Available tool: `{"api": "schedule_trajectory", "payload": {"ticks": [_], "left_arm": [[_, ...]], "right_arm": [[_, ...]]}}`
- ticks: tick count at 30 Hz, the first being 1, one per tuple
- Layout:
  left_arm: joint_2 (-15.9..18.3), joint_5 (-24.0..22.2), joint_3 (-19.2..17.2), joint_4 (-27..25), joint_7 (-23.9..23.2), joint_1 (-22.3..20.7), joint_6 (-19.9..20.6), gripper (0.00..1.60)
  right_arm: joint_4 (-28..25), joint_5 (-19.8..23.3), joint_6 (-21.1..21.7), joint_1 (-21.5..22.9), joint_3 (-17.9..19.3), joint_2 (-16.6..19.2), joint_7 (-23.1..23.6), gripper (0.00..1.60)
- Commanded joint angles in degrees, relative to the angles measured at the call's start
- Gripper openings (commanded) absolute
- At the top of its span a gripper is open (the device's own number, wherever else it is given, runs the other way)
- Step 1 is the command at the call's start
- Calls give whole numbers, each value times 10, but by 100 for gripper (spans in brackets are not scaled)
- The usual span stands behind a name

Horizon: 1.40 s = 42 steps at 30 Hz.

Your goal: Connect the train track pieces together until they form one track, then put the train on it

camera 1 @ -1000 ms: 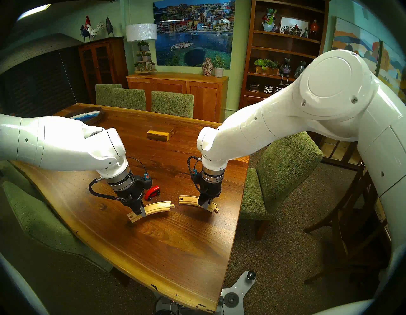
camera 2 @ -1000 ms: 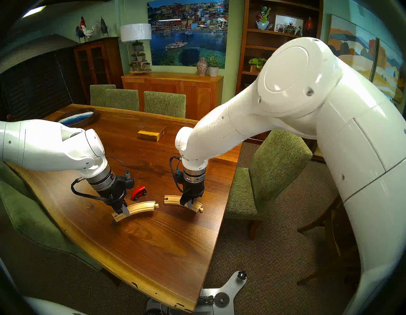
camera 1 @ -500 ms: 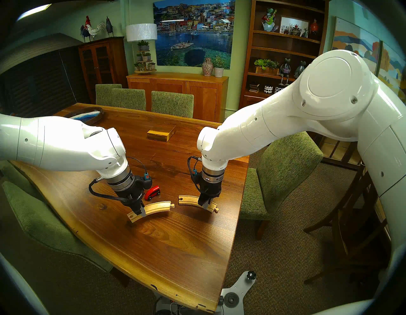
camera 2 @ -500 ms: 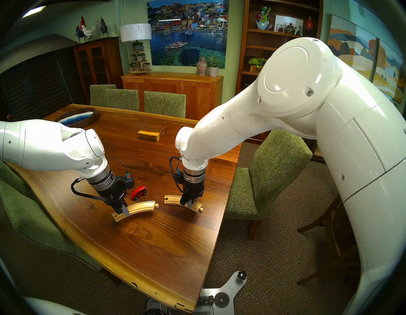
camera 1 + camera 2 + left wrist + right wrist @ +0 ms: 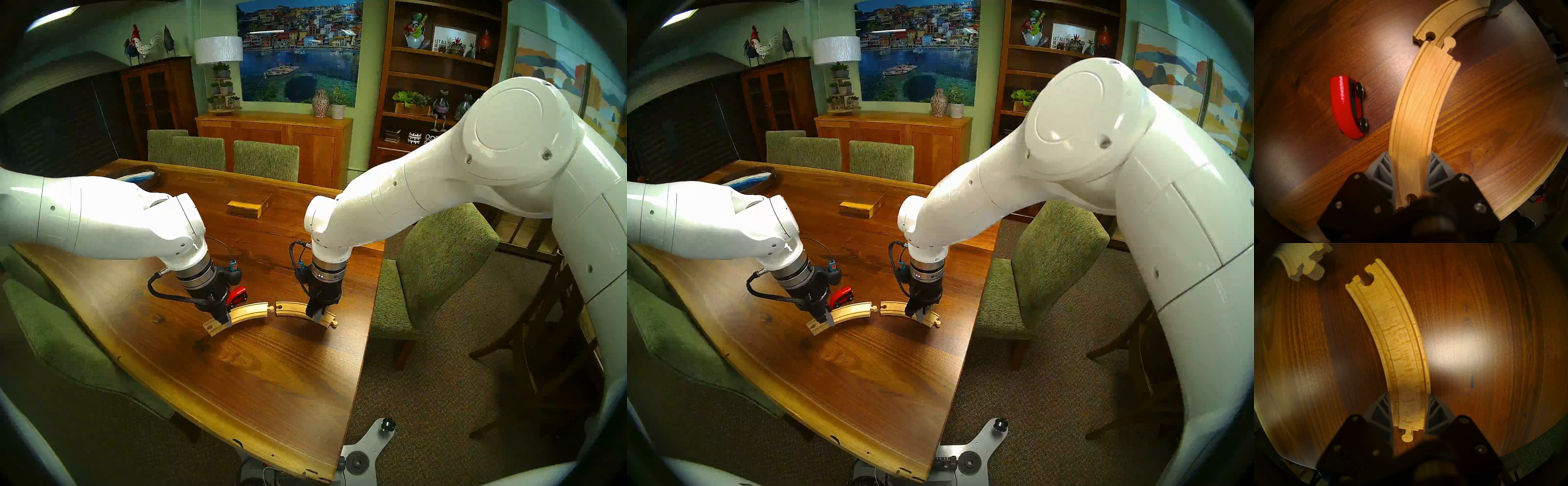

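Observation:
Two curved pale-wood track pieces lie end to end near the table's right side. My left gripper (image 5: 225, 322) (image 5: 1410, 169) is shut on the left track piece (image 5: 246, 312) (image 5: 1417, 101) near its hole end and holds it slightly above the table. Its peg (image 5: 1449, 44) is just short of the right track piece's hole end. My right gripper (image 5: 317, 317) (image 5: 1409, 412) is shut on the right track piece (image 5: 1398, 344) near its peg end, flat on the table. The red train (image 5: 237, 295) (image 5: 1345, 108) stands just behind the left piece.
A rectangular wooden block (image 5: 249, 205) lies mid-table farther back. A dark oval tray (image 5: 142, 176) sits at the back left. Green chairs (image 5: 437, 258) ring the table, and the table's right edge (image 5: 369, 322) runs close beside my right gripper.
My left arm has carried its track piece to the right and a little away from me, narrowing the gap between its peg and the right piece's hole end. The right arm has not moved.

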Motion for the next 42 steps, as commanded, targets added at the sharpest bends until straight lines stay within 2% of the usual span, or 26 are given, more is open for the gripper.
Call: {"api": "schedule_trajectory", "payload": {"ticks": [1, 6, 14, 24, 32, 42], "left_arm": [[-41, -16, -21, 27, 13, 20, 1, 0], [-57, -32, -30, 46, 30, 45, 1, 0], [-62, -38, -38, 55, 43, 57, -2, 0], [-55, -41, -38, 55, 39, 52, -3, 0], [-58, -69, -46, 66, 44, 53, 11, 0], [-60, -73, -47, 69, 48, 50, 22, 0]], "right_arm": [[4, 2, 1, 5, 1, 2, -2, 0], [4, 2, 1, 5, 1, 2, -2, 0], [4, 2, 1, 5, 1, 2, -2, 0], [4, 2, 1, 5, 1, 2, -2, 0], [4, 2, 1, 5, 1, 2, -2, 0], [4, 2, 1, 6, 1, 1, -2, 0]]}}
